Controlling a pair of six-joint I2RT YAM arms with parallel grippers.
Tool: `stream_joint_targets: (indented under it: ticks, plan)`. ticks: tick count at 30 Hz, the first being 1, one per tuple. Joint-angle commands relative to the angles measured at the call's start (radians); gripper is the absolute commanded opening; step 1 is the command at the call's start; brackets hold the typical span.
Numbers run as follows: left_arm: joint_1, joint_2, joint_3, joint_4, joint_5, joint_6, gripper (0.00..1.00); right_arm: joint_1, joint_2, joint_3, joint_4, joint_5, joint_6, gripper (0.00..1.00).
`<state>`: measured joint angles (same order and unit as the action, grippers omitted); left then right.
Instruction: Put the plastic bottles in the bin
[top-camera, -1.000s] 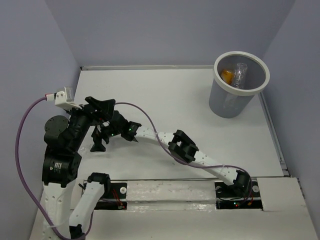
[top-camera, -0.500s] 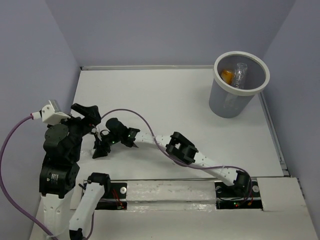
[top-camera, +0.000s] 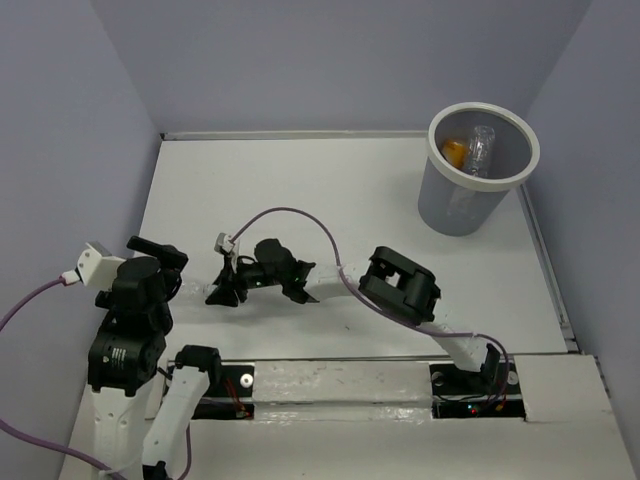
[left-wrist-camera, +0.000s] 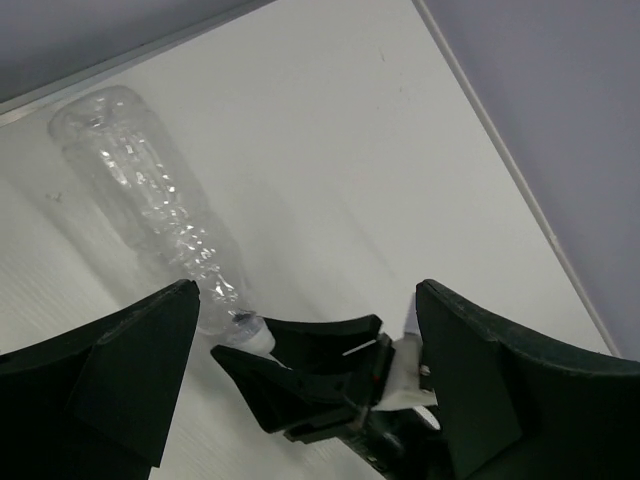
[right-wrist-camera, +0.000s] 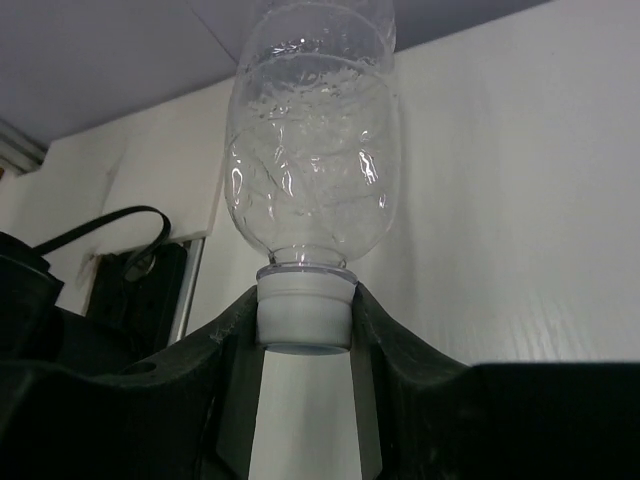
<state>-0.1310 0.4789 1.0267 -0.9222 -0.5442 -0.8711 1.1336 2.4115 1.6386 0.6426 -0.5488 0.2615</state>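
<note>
A clear plastic bottle (left-wrist-camera: 150, 190) is held just above the white table at the left, its white cap (right-wrist-camera: 305, 310) pointing at my right arm. My right gripper (right-wrist-camera: 305, 325) is shut on that cap, one finger on each side; from above it sits at the left of the table (top-camera: 217, 292). My left gripper (left-wrist-camera: 308, 300) hovers well above it, open and holding nothing, and stands close to the left wall (top-camera: 160, 262). The bin (top-camera: 530, 150) is at the far right and holds an orange bottle (top-camera: 455, 152) and a clear bottle (top-camera: 481, 146).
Purple walls close the table on the left, back and right. My right arm (top-camera: 400, 285) stretches across the near half of the table, its purple cable (top-camera: 290, 212) looping above it. A raised white ledge (top-camera: 330, 382) runs along the near edge.
My right gripper has shut on the bottle's cap. My left arm has drawn back toward the left wall and the near edge, still open. The right arm's elbow has risen.
</note>
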Motion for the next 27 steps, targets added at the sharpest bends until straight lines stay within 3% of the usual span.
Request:
stream_joint_targets:
  ticks: [1,8,14,21,24,27]
  plan:
    - [-0.001,0.0,-0.011,0.049,-0.01,-0.029,0.99,-0.047,-0.192,-0.195,0.318,0.101,0.056,0.0]
    - [-0.001,0.02,0.036,0.232,0.11,0.096,0.99,-0.095,-0.428,-0.434,0.281,0.205,-0.017,0.0]
    - [-0.001,0.07,0.078,0.44,0.37,0.225,0.99,-0.146,-0.641,-0.534,0.102,0.398,-0.09,0.0]
    - [-0.001,0.05,-0.042,0.634,0.771,0.356,0.99,-0.215,-0.937,-0.53,-0.367,0.63,-0.182,0.0]
    - [-0.001,0.006,-0.175,0.715,0.962,0.371,0.99,-0.297,-1.078,-0.443,-0.698,0.72,-0.174,0.0]
    - [0.001,-0.026,-0.269,0.808,1.082,0.353,0.99,-0.395,-1.114,-0.338,-0.979,0.791,-0.174,0.0]
